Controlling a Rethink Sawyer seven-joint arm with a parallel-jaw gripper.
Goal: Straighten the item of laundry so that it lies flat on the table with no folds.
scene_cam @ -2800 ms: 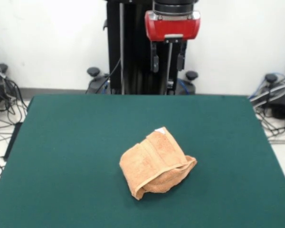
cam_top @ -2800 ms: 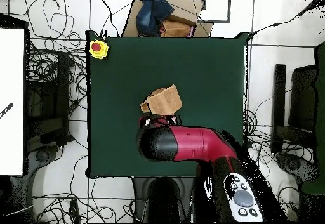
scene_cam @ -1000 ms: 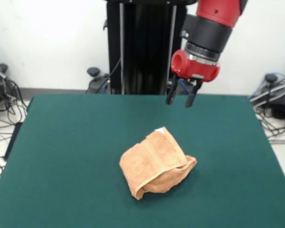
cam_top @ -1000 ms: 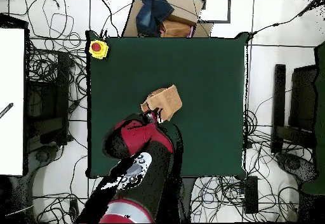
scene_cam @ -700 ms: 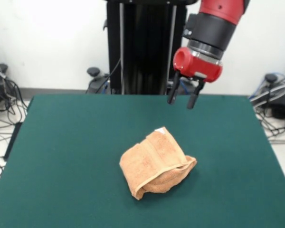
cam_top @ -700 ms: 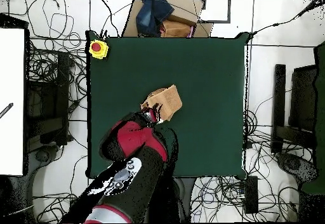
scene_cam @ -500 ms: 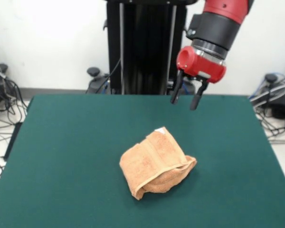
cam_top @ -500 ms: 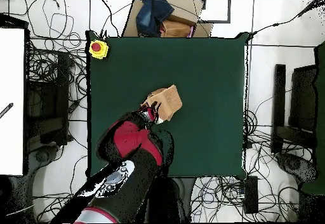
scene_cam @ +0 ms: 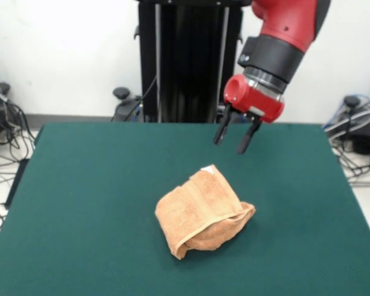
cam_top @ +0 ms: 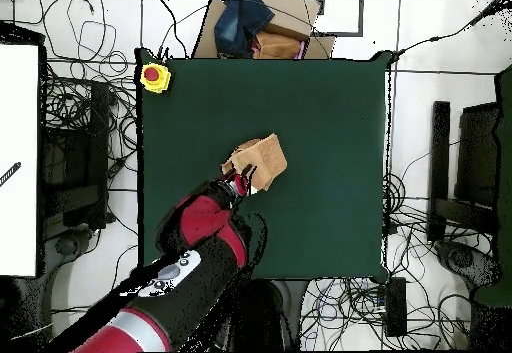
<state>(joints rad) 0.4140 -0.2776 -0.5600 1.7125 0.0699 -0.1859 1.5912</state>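
Clearly the towel [scene_cam: 203, 213], bunched mid-table [scene_cam: 86, 185], looks soft, light and floppy, so I judge any pinch will drag its layers. Behind it my gripper [scene_cam: 232, 137] hangs with jaws spread, empty; I'd take the tagged far corner.

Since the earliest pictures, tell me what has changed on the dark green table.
The red and black arm swung out from the pedestal and brought its gripper down toward the crumpled orange-tan terry towel, fingers open, holding nothing and not touching the cloth. The towel stayed bunched in the same spot on the dark green table.
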